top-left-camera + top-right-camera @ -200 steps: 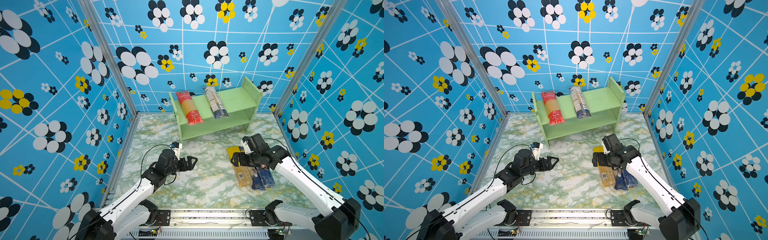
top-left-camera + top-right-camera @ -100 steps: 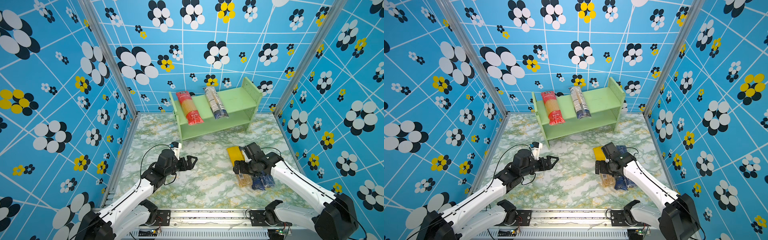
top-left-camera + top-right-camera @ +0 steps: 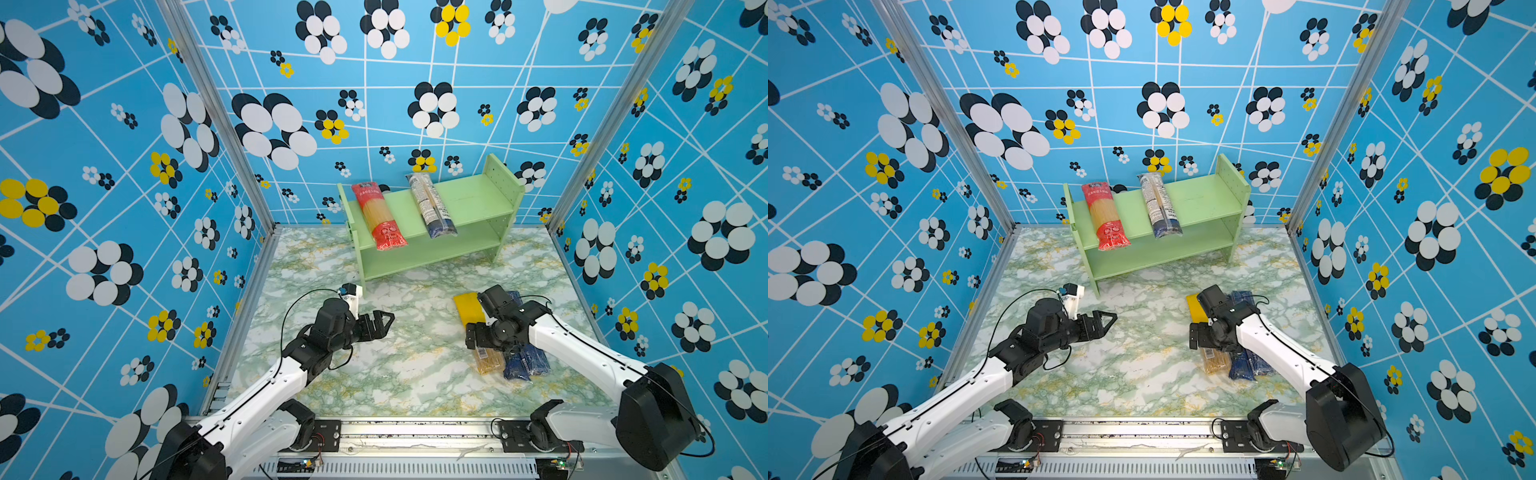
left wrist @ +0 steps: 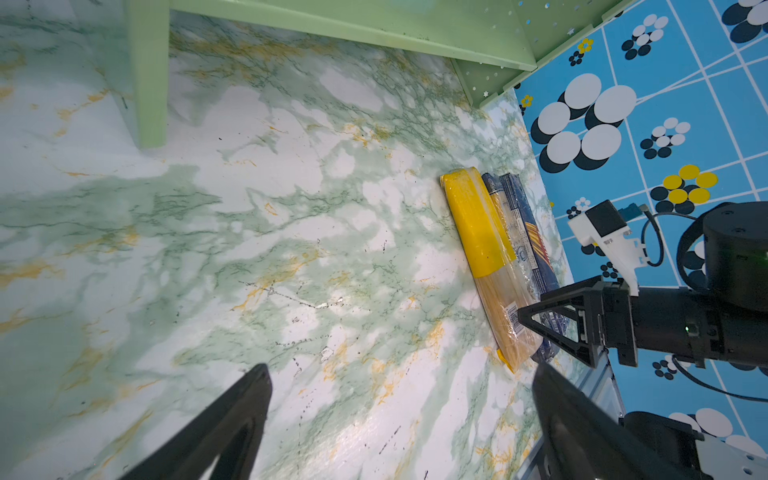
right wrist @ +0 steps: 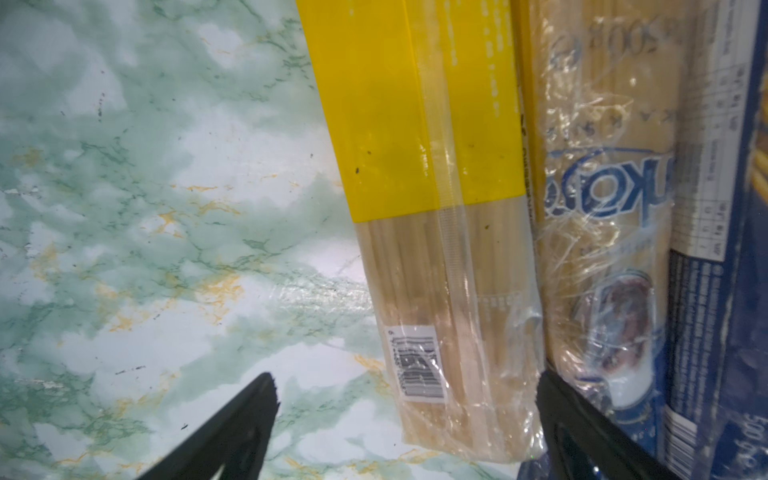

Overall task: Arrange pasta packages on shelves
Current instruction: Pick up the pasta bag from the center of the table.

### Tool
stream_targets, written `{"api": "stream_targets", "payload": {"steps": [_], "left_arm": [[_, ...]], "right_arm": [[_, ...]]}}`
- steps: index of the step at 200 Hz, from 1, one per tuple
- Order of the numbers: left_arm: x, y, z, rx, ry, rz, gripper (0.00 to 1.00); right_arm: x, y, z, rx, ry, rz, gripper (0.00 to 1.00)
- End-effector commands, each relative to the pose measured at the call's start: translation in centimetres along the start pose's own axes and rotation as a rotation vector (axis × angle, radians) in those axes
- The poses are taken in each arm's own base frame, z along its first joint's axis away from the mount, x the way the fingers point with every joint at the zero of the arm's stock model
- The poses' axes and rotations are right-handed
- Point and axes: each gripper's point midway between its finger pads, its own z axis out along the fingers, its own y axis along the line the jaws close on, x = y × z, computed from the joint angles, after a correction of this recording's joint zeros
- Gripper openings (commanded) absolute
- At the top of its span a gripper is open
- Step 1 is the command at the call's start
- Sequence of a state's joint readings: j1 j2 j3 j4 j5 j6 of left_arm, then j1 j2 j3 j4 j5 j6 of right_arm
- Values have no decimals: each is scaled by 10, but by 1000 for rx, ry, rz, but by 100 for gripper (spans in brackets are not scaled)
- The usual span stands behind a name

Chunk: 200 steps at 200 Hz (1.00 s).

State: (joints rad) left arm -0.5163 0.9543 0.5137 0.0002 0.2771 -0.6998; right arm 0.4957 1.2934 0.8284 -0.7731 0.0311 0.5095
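Three pasta packages lie side by side on the marble table at the right: a yellow pack (image 3: 468, 308) (image 3: 1196, 308) (image 4: 478, 232) (image 5: 415, 145), a brownish pack (image 5: 598, 208) and a dark blue pack (image 3: 528, 365) (image 3: 1246, 368) (image 5: 739, 291). My right gripper (image 3: 478, 345) (image 3: 1200, 343) (image 5: 405, 386) is open and low over the yellow pack's near end, its fingers on either side of that end. A red pack (image 3: 379, 218) (image 3: 1105, 218) and a clear white-labelled pack (image 3: 432, 208) (image 3: 1159, 208) rest on the top tier of the pale green shelves (image 3: 473, 199) (image 3: 1204, 199). My left gripper (image 3: 386, 321) (image 3: 1108, 320) (image 4: 401, 374) hangs open and holds nothing.
The shelves' lower tier (image 3: 428, 251) holds nothing. The right half of the top tier is bare. Blue flowered walls (image 3: 665, 208) close in on three sides, with the right one close behind the packs. A metal rail (image 3: 415, 428) runs along the table's front.
My right gripper has come down and toward the front, staying over the yellow pack's near half. The left arm has not moved.
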Motion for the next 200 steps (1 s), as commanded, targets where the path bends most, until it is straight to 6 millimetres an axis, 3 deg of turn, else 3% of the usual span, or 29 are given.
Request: {"api": "stream_targets", "payload": {"steps": [1,200], "left_arm": [[-9,-4,0,3,-22,-8,99],[-7,-2,5,-3,-14,-15,99]], "right_arm": [[3,-10,4,53,10,-12,99],[12,-19,15,119,98,-111,99]]}}
